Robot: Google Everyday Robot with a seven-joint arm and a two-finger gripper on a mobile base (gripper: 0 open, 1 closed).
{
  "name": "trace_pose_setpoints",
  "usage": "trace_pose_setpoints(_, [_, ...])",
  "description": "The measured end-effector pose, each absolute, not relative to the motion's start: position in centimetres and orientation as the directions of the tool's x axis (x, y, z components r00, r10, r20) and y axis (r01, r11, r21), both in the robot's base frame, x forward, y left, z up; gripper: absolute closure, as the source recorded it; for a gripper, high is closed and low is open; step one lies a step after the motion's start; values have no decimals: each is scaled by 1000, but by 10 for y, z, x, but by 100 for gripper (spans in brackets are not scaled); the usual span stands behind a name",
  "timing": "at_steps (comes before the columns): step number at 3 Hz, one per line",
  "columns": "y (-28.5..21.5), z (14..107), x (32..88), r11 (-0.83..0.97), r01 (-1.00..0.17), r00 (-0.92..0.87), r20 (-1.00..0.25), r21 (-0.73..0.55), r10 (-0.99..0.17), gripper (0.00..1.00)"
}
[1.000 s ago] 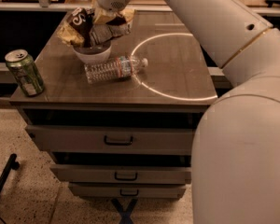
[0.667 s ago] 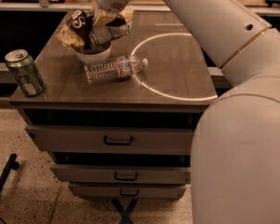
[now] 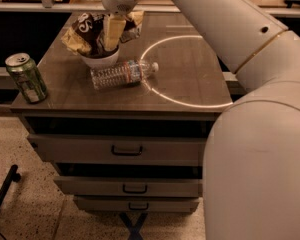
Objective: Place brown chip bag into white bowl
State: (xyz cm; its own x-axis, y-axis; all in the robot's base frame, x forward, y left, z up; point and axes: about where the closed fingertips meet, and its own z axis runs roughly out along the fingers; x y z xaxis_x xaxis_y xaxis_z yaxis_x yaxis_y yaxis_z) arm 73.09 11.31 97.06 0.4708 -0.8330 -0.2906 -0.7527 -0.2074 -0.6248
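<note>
Placement is the step in hand, and I judge it nearly done: the brown chip bag (image 3: 86,28) lies crumpled across the white bowl (image 3: 101,61), its middle down in the bowl and both ends spilling over the rim toward nine o'clock and two o'clock, since the bag is longer than the bowl is wide. The bowl stands at about ten o'clock on the tabletop (image 3: 190,79). The gripper (image 3: 112,34) slants down into the bowl, buried in the bag's folds; I cannot tell whether it grips the foil or has let go. The next move, in my judgement, calls for a clean release and a straight vertical lift, slow enough that the foil does not cling and ride up out of the bowl. I would also mind the clear water bottle (image 3: 120,74), which lies on its side just at five o'clock of the bowl, close enough to be nudged. A green can (image 3: 26,78) stands well apart at eight o'clock, near the table's front left corner. The arm (image 3: 230,29) rises from the foreground at four o'clock, runs up and across toward eleven o'clock, and bends down at the wrist over the bowl.
</note>
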Motion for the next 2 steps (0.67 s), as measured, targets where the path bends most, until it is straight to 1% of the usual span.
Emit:
trace_pose_setpoints(1, [113, 970, 731, -208, -753, 471, -291, -625, -833, 0])
trace_pose_setpoints(2, [104, 992, 727, -187, -721, 472, -275, -667, -837, 0])
